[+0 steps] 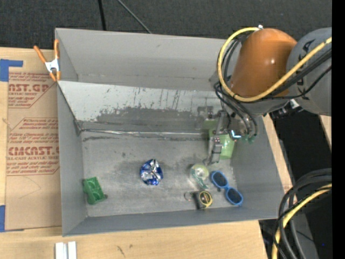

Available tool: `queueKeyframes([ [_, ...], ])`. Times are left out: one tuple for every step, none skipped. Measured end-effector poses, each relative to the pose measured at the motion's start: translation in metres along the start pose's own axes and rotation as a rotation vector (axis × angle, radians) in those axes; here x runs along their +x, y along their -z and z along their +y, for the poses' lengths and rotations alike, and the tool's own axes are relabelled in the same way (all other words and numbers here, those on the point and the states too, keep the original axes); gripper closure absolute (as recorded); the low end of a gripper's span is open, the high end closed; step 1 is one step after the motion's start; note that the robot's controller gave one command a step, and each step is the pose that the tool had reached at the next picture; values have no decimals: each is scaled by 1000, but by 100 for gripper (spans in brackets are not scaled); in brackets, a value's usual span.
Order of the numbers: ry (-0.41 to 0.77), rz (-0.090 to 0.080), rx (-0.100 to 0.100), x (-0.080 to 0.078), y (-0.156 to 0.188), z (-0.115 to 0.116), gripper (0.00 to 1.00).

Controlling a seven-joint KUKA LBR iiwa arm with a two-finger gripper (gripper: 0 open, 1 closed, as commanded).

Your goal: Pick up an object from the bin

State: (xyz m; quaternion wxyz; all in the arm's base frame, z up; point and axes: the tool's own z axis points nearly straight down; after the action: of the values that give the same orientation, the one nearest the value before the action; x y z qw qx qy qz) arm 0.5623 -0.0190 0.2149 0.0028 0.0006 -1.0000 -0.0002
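Low over the right part of the bin (pixel 135 55) floor, the gripper (pixel 214 154) hangs beneath the arm's orange cover. How far open it is cannot be told. A pale green piece (pixel 227 148) sits right against it on the view's right, and whether the gripper has hold of it cannot be told either. Just below the gripper's tip lies a pale round thing (pixel 198 172), small, glassy and faintly green. Beside that, to the right, lie blue sunglasses (pixel 227 189) with dark lenses. A small dark and yellow ring-shaped thing (pixel 204 199) rests near the front wall. Well apart to the left are a crumpled blue and white thing (pixel 151 172) and, in the front left corner, a green block (pixel 94 190).
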Motion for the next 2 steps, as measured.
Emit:
queueKeyframes([
  [5,3,-1,26,-150,-26,0],
  [-236,-8,-1,33,-115,-33,0],
])
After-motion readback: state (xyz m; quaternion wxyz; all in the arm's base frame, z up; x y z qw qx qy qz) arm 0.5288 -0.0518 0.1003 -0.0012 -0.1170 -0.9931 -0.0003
